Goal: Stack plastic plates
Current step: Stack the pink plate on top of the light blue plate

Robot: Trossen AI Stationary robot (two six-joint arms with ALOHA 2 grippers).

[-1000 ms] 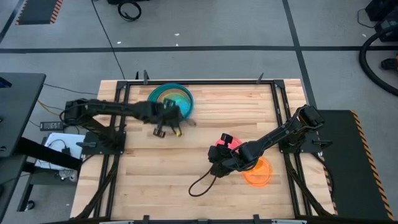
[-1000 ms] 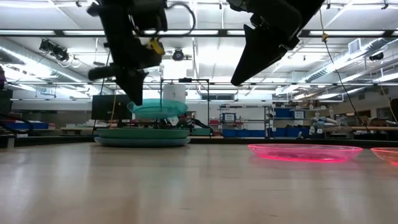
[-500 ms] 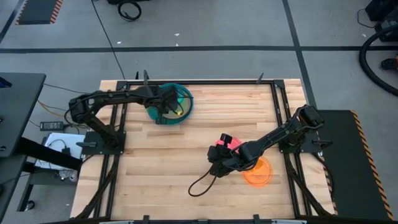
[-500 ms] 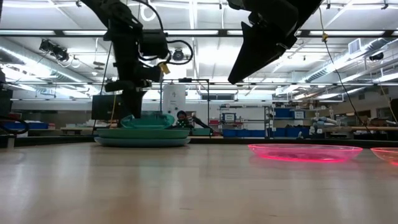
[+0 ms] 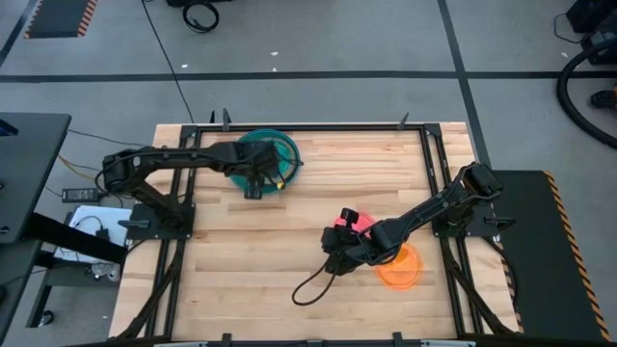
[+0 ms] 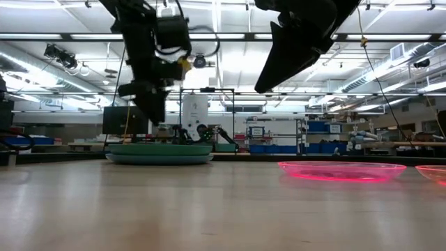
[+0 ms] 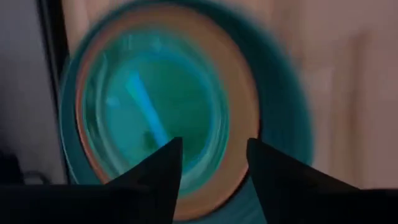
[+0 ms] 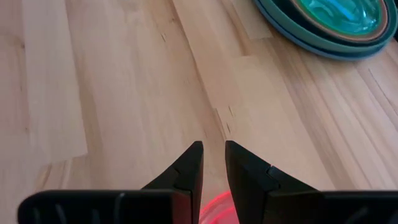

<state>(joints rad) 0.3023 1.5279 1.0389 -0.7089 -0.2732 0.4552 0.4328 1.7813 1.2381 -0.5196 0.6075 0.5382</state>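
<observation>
The stack of plates (image 5: 275, 152) is sitting near the far left part of the wooden desk (image 5: 251, 260). In the left wrist view it is showing a wide teal plate (image 7: 283, 93) at the bottom, a tan-brown plate (image 7: 239, 68) on that, and a small green plate (image 7: 155, 112) lying in the middle. From the low view the stack (image 6: 159, 151) is lying flat on the desk, with nothing lifted off it.

The left end effector (image 5: 255, 185) is hanging just above the near edge of the stack, and its fingers (image 7: 155, 171) are standing apart with nothing between them, so it is released. In the low view it (image 6: 155, 115) is hovering clear of the top plate.

The pink plate (image 6: 341, 169) is lying flat on the desk, well apart from the stack, and the orange plate (image 5: 403, 267) is lying just beside it toward the right edge. The right end effector (image 5: 339, 253) is hovering near the pink plate (image 5: 349, 220). Its fingers (image 8: 189, 165) are showing a narrow gap with only the desk and a pink rim (image 8: 214, 208) visible below them; they are grasping nothing.
</observation>
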